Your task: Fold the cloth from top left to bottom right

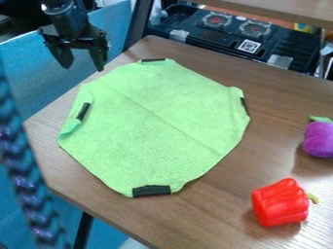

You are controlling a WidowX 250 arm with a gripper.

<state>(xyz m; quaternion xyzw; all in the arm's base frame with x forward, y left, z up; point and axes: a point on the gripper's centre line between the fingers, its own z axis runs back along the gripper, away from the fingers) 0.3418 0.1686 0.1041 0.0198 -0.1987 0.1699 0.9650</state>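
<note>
Hand [84, 68] upper left | red pepper [280, 203], purple toy [319, 139] right of cloth [146, 126]

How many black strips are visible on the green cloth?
4 on the green cloth, by picture side: the top strip, the right strip, the bottom strip and the left strip, near the turned-over edge. Any underneath would be hidden.

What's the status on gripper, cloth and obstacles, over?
Gripper open, off the cloth's upper left. Green cloth spread on table, unfolded, left edge curled. Red pepper off to its lower right, not touching.
</note>
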